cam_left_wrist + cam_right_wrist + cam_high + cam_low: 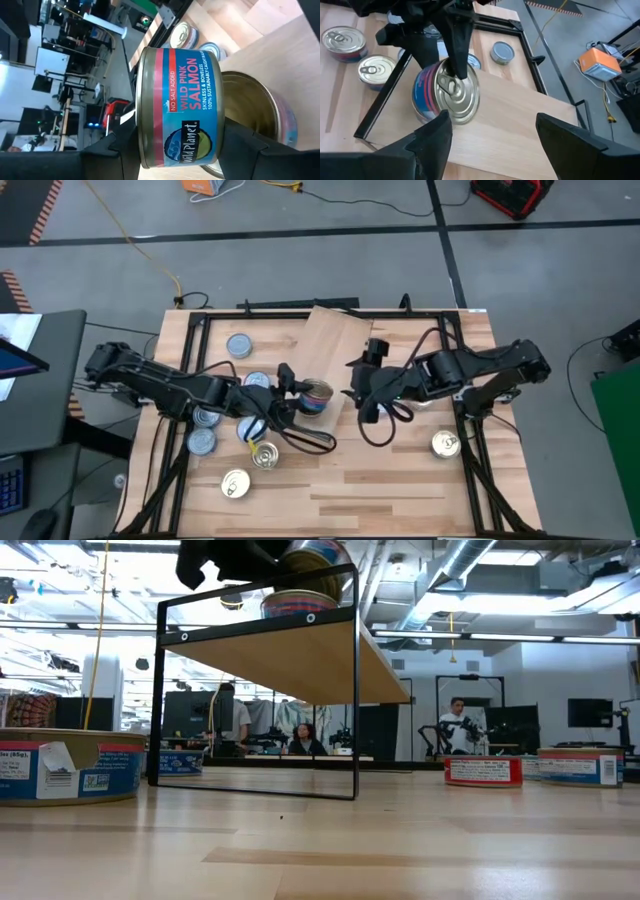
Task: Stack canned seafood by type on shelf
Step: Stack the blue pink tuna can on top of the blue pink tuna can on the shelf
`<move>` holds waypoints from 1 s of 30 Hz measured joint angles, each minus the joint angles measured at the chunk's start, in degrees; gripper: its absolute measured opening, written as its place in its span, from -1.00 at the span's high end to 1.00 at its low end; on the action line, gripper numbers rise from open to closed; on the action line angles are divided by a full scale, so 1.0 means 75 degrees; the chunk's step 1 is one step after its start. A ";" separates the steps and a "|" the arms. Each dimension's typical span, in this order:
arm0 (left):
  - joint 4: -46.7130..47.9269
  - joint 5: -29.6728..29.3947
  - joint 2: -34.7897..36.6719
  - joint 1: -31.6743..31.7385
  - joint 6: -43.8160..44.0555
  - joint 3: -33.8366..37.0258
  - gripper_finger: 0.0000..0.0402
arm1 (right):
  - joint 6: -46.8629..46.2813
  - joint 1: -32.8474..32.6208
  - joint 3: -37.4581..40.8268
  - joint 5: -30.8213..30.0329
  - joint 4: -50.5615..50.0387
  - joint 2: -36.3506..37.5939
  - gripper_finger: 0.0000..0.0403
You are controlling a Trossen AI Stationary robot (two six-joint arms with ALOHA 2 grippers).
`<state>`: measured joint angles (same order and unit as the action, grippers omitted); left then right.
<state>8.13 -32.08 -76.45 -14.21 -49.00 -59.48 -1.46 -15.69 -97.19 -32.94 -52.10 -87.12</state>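
The shelf (335, 340) is a light-wood plank raised on a black frame (355, 690) at the table's middle. A gold-topped can (260, 115) stands on its near left part. My left gripper (300, 392) comes in from the table's left, shut on a blue and red salmon can (180, 100), and holds it just above that one. Whether the two cans touch, I cannot tell. My right gripper (492, 135) hovers open over the shelf to the right of the cans. Several more cans (239, 345) (234, 484) stand on the table at the left. My left gripper pinches the salmon can by its two flat faces: one finger lies on the pull-tab lid (456, 65), the other is under the bottom (227, 135). The fingers (120, 150) come from the table's left, slanting a little downward. The can is tilted.
One gold-topped can (446, 444) stands alone at the near right of the table. Black frame rails (190, 330) run along the table's sides, and loose cables (385, 420) hang under both arms. People show in the room beyond the table in the low view.
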 joint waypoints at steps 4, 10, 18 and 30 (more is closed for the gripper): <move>0.0159 -0.0184 0.0076 0.0004 0.0095 0.0005 0.01 | -0.0070 -0.0110 0.0004 -0.0010 0.0002 -0.0033 -0.59; 0.0241 -0.0344 0.0061 -0.0004 0.0160 0.0029 -0.13 | -0.0243 -0.0116 0.0294 -0.0024 0.0067 -0.0034 -0.59; 0.0256 -0.0143 0.0059 -0.0004 0.0479 0.0026 -0.27 | -0.0294 -0.0104 0.0368 -0.0024 0.0146 -0.0040 -0.59; 0.1070 0.0251 0.0068 0.0108 0.1196 -0.0214 -0.28 | -0.0608 -0.0104 0.0368 0.0043 0.0156 -0.0037 -0.59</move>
<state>16.15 -30.20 -75.94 -13.40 -40.03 -61.09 -6.02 -16.47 -94.43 -32.62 -50.94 -87.39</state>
